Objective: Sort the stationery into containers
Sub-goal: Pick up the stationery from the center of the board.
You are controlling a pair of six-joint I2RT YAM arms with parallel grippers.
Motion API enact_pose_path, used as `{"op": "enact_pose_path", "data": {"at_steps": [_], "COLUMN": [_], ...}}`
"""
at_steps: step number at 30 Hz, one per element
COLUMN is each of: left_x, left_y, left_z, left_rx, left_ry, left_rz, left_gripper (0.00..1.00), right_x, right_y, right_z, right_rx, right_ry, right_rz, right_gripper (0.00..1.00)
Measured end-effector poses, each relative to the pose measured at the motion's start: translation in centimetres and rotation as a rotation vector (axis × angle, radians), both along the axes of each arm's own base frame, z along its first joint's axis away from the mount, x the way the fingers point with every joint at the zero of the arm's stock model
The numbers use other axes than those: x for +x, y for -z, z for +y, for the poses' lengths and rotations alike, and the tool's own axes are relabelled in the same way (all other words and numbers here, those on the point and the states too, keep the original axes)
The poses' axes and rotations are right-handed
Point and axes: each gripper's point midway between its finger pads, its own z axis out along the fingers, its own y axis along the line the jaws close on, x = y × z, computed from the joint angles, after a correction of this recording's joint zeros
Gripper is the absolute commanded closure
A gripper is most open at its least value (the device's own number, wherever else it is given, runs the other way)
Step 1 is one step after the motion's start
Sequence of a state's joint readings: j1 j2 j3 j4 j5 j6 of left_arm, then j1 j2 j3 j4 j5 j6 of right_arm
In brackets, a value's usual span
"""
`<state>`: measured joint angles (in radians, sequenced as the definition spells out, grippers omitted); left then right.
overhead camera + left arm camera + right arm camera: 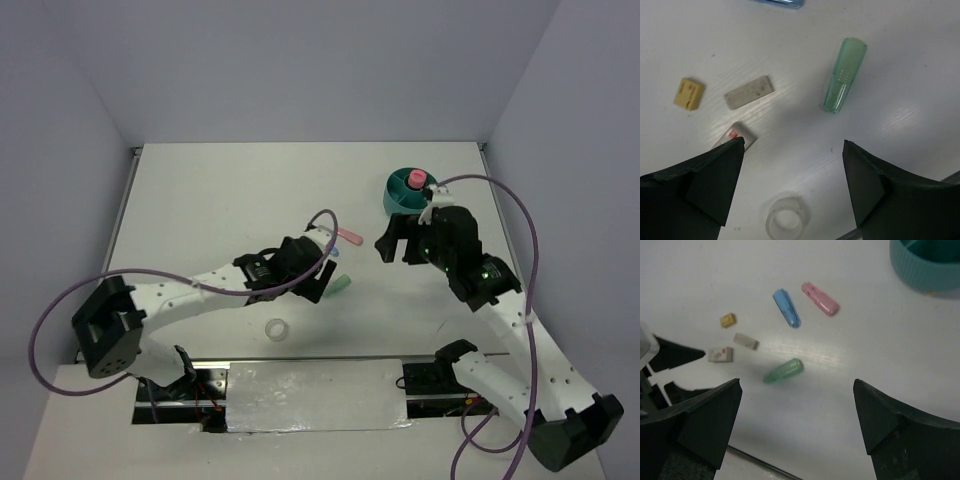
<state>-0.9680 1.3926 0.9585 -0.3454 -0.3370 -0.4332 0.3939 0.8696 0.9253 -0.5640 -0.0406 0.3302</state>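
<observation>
Left wrist view: the left pincer (792, 150) hangs wide open and empty over the counter (920, 60). The green stick (844, 75) lies flat at one o'clock of the gap, apart from both fingers. It is a short translucent green piece, rounded at its far end and slightly tapered. It looks light, stiff and smooth, so a skewed grip would likely make it roll or squirt out. Taking it across its middle, jaws square to its length, seems safest. The ring (786, 217), clear and thin, sits at six o'clock. At ten o'clock lie the tan block (689, 93) and the grey-white block (749, 92), and at nine o'clock the white block (735, 136) with a red mark is partly hidden by a finger. Right wrist view shows the right pincer (797, 387) equally wide and empty, the blue stick (786, 307) and pink stick (820, 298) at twelve o'clock, and the teal organizer (925, 270) at two o'clock. From above, a pink tube (416, 179) shows inside the organizer — everything else lies loose.
</observation>
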Motion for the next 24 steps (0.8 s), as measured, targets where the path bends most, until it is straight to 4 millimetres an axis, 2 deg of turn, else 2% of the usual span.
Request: {"op": "enact_pose_path", "data": {"at_steps": [2,4,7,11,15,18,20,22,24], "left_x": [0.6,1.2,2.1,2.6,2.4,2.3,2.1,2.6,2.7], "left_y": [1.2,2.1,2.9,4.4,6.5,8.1,9.2,9.0,9.2], "left_z": [-1.7,-3.3,-5.7,-8.1,-8.8,-8.6,-8.5,-9.0,-9.4], "left_rx": [0.017,0.024,0.023,0.037,0.063,0.09,0.104,0.093,0.083], "left_ry": [0.057,0.111,0.166,0.225,0.246,0.247,0.241,0.239,0.235], "left_rz": [0.003,0.003,0.003,0.008,0.036,0.059,0.079,0.068,0.069], "left_gripper": [0.13,0.17,0.25,0.26,0.27,0.36,0.36,0.38,0.45], "right_x": [-1.3,-2.2,-3.0,-3.7,-4.4,-4.6,-4.7,-4.9,-5.0], "right_y": [1.6,2.2,1.3,0.2,-0.4,-0.5,-0.5,-0.5,-0.6], "right_z": [-0.5,-0.9,-1.4,-1.9,-2.2,-2.2,-2.3,-2.3,-2.3], "right_rx": [0.003,0.002,0.014,0.028,0.038,0.039,0.04,0.042,0.042], "right_ry": [0.005,0.011,0.018,0.028,0.028,0.028,0.026,0.024,0.023], "right_rz": [0.023,0.031,-0.006,-0.052,-0.076,-0.077,-0.077,-0.078,-0.078], "right_gripper": [0.0,0.0,0.0,0.0,0.0,0.0,0.0,0.0,0.0]}}
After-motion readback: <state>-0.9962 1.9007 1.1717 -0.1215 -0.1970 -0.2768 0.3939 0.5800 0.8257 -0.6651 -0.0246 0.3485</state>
